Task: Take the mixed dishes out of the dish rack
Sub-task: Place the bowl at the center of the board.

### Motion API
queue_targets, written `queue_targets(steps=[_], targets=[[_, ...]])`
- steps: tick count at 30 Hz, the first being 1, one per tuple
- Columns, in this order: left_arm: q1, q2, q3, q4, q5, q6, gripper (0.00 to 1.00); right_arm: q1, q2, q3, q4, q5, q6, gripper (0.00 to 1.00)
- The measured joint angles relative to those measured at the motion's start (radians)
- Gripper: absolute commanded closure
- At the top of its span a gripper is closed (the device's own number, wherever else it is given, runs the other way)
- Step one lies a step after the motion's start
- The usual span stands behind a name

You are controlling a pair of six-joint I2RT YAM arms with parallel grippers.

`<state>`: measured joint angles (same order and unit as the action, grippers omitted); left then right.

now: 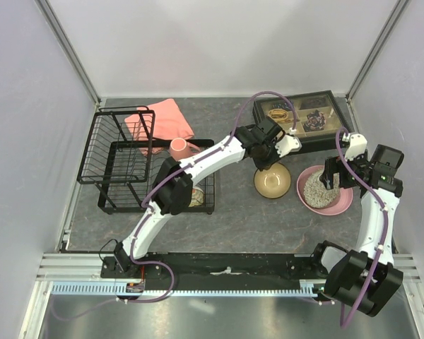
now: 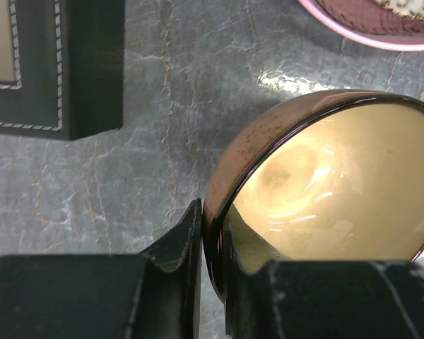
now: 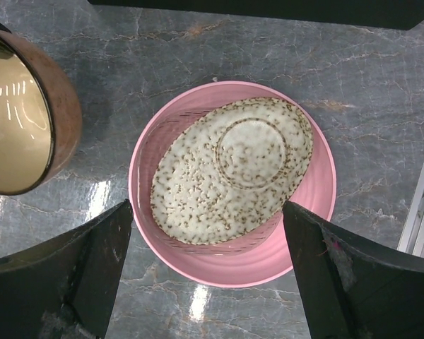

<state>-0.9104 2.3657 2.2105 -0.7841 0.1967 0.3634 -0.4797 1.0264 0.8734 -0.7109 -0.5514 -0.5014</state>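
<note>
Already out: three of five dishes, namely the plate (image 3: 297,240), the grey bowl (image 3: 230,169) and the brown bowl (image 2: 325,191), all on the desk right of the rack (image 1: 116,148).
Left to unload: two dishes, a patterned one at the rack's near right and the mug (image 1: 178,147), which seems to stand at the rack's far side.
Plate: flat on the desk near the right edge, about midway along it.
Grey bowl: upside down, foot ring up, lying tilted in the plate.
Brown bowl: toward the desk's middle, just left of the plate and apart from it, in front of the tray (image 1: 325,141) in the far-right corner.
Left gripper (image 1: 267,161): pinching the brown bowl's rim, one finger inside and one outside.
Right gripper (image 1: 331,178): spread wide and empty, above the plate and grey bowl.
Rack: by the left edge, toward the far-left corner, with the cloth (image 1: 171,116) behind it at the far edge.
Count: one plate, two bowls, one mug, one patterned dish, one rack, one tray, one cloth.
Progress: by my judgement a little over half done; letting go of the brown bowl and fetching the mug and the patterned dish remain.
</note>
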Motion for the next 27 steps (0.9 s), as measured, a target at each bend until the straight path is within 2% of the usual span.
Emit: queue_targets(steps=[24,27], targets=[[-0.034,0.048,0.023,-0.030,0.023,-0.008,0.99,-0.007,-0.005,-0.016,0.000,0.007,-0.003,0.05],[-0.036,0.048,0.023,-0.030,0.023,-0.008,0.95,-0.009,-0.005,-0.016,0.000,0.007,-0.005,0.05]])
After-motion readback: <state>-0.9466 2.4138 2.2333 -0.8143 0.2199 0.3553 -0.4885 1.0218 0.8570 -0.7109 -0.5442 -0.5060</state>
